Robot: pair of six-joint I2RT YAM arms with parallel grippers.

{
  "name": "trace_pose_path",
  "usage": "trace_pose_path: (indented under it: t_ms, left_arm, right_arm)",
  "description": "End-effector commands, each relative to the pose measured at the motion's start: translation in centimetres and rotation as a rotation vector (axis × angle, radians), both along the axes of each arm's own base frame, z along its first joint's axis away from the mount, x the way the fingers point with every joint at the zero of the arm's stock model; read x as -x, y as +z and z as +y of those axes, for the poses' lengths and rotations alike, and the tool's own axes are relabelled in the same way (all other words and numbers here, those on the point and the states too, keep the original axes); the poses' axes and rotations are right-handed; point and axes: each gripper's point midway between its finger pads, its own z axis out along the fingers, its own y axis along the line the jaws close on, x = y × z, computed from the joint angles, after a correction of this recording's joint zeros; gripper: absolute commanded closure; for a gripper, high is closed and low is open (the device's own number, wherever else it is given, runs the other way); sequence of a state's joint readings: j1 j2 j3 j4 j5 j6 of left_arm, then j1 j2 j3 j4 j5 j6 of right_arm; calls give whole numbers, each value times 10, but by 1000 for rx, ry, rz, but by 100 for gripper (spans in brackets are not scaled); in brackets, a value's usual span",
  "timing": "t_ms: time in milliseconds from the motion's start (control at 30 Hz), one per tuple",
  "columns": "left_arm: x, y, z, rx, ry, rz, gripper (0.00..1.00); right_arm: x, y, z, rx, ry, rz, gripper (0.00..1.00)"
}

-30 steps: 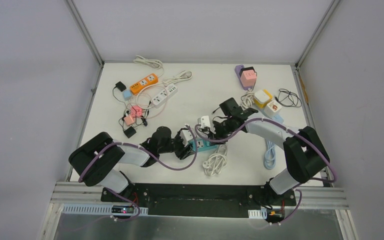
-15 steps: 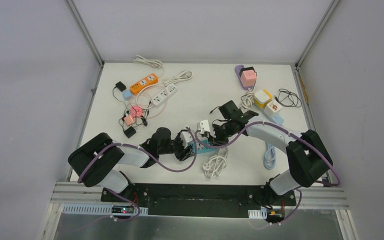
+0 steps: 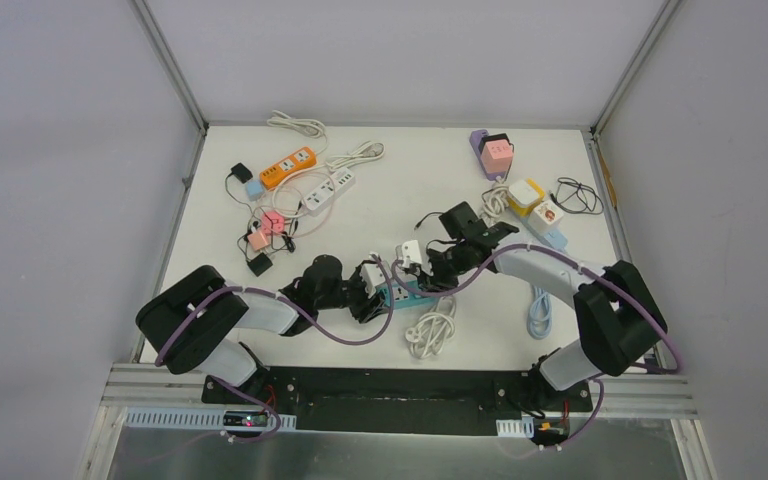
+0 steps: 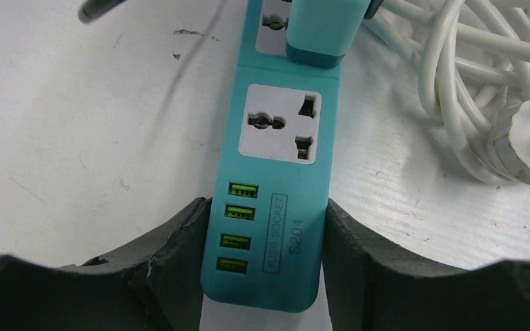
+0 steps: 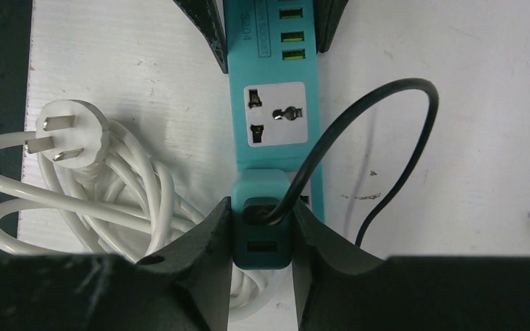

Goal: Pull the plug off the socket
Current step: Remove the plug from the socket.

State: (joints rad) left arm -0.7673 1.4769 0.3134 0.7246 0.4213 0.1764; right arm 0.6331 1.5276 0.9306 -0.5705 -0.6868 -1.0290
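A teal socket strip (image 4: 276, 207) with green USB ports lies on the white table. My left gripper (image 4: 262, 269) is shut on its USB end, one finger on each long side. A teal plug (image 5: 262, 234) with a black cable (image 5: 386, 89) stands over the strip's (image 5: 276, 124) far outlet. My right gripper (image 5: 262, 241) is shut on that plug, its pads pressed to both sides. The plug's pins are hidden, so I cannot tell how deep it sits. From above, both grippers (image 3: 372, 290) (image 3: 430, 265) meet at the strip (image 3: 405, 293) at table centre.
A coiled white cord (image 5: 96, 186) with its white plug (image 5: 69, 131) lies right beside the strip. Orange (image 3: 288, 167) and white (image 3: 328, 192) strips and pink cubes (image 3: 268, 230) sit back left. A purple-pink adapter (image 3: 493, 152), yellow cube (image 3: 525, 195) and pale blue cord (image 3: 540, 305) sit right.
The right arm's forearm has shifted slightly toward the near side. Both grips and the strip stay as they were.
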Motion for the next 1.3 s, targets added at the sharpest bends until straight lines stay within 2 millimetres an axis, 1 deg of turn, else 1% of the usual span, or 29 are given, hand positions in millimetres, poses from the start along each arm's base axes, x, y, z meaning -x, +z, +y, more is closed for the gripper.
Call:
trace_pose_path:
  t_ms: [0,67,133,200,267,367,433,500,533,633,667,733,800,933,967,1067,1167,1200,1267]
  left_arm:
    - [-8,-10,11,-45,76,17,100]
    - [-8,-11,11,-47,73,19,100]
    - [-7,-12,11,-48,72,23,100]
    - [-7,-13,11,-48,71,28,100]
    - [-6,-14,12,-49,73,29,100]
    - [-7,-14,11,-51,72,28,100]
    - [-8,-14,10,-50,72,26,100]
    - [-8,-13,10,-51,70,27,100]
    - [-8,-13,10,-50,70,26,100]
    - [-7,-13,10,-52,70,31,100]
    - [-7,-13,10,-51,70,32,100]
    - [-7,-13,11,-52,71,33,100]
    - [-7,-14,11,-53,72,33,100]
    - [-8,-13,10,-51,72,30,100]
    - [-9,-12,10,-51,72,29,100]
    - [-8,-12,10,-56,73,31,100]
    - [-7,-13,11,-55,74,33,100]
    - [-7,-13,11,-55,74,34,100]
    - [-7,-14,11,-57,73,36,100]
  right_arm:
    - [29,-8,-16,85,30,61,100]
    - [16,4,-12,18,-48,126,100]
    - [0,23,-9,-69,-123,196,100]
    - [-3,31,-10,-100,-145,226,100]
    - [6,26,-13,-65,-106,196,100]
    - [24,6,-19,46,-13,106,100]
    - [28,2,-19,59,-1,103,100]
    - [26,5,-17,42,-15,123,100]
    - [24,10,-15,18,-26,143,100]
    - [15,19,-15,-9,-53,152,100]
    - [12,19,-16,1,-57,137,100]
    - [11,12,-21,65,-42,72,100]
    - [18,8,-23,120,14,14,100]
    - [34,15,-15,59,38,107,100]
    - [35,19,-13,38,39,124,100]
    - [24,29,-12,0,-7,144,100]
    - [10,33,-15,-4,-69,137,100]
    - [10,33,-16,-1,-78,133,100]
    - [16,31,-14,-2,-65,145,100]
